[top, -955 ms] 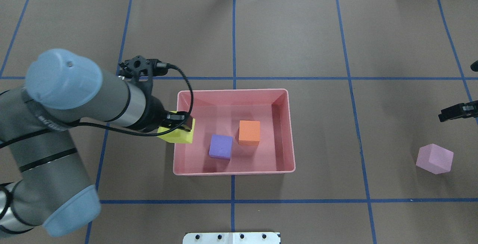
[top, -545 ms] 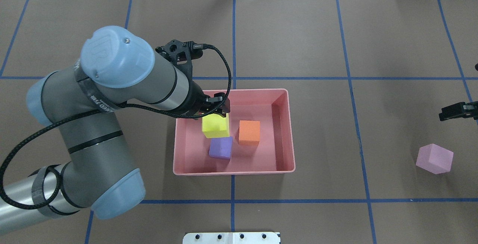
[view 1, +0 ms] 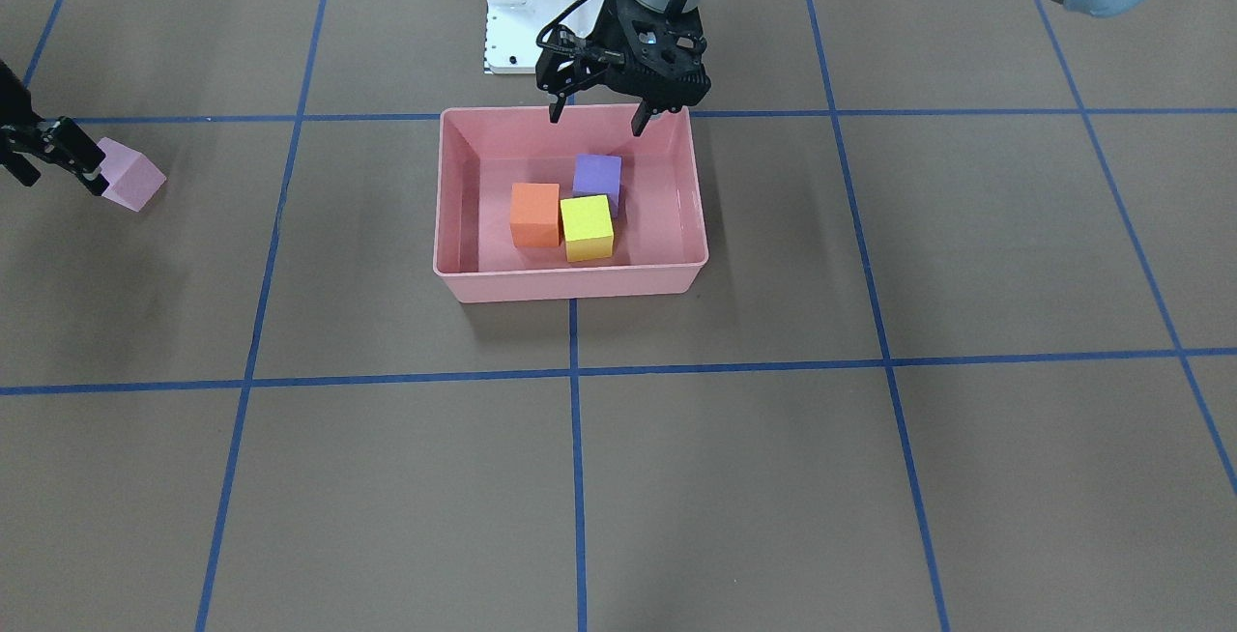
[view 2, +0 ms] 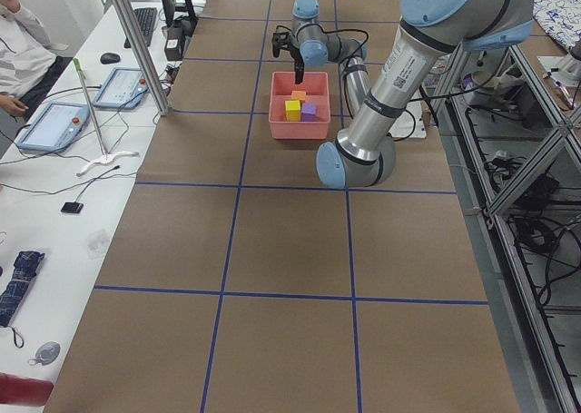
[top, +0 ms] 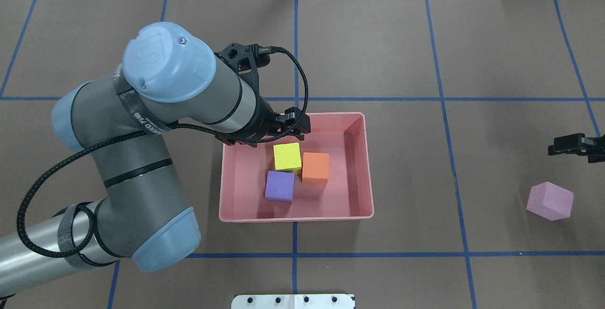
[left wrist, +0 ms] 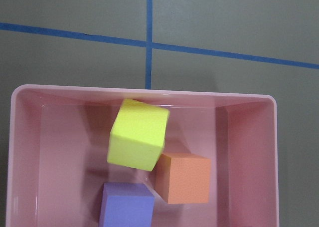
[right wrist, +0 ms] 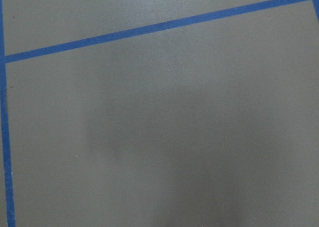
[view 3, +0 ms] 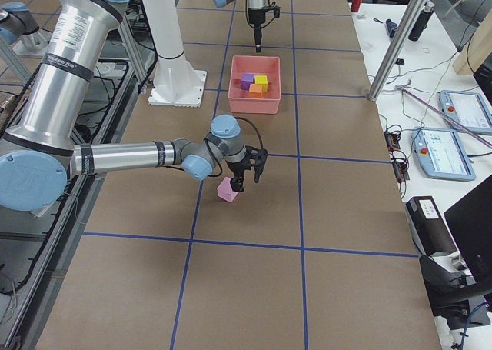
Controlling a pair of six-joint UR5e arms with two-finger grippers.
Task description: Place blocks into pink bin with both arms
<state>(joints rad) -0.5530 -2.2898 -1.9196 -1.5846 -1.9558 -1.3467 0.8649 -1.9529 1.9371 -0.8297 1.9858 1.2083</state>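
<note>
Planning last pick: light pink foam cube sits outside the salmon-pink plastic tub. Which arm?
Right. The right gripper hovers by the light pink foam cube; the left gripper is open above the salmon-pink plastic tub, far off.

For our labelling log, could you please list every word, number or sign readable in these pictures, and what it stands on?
No text can be read outright.
White lettering on the black band of the left arm: too blurred to read.
Raised mark on its blue joint cap: not legible.
Dark print along the right arm: too small to read.
Pink bin: no text.
</note>
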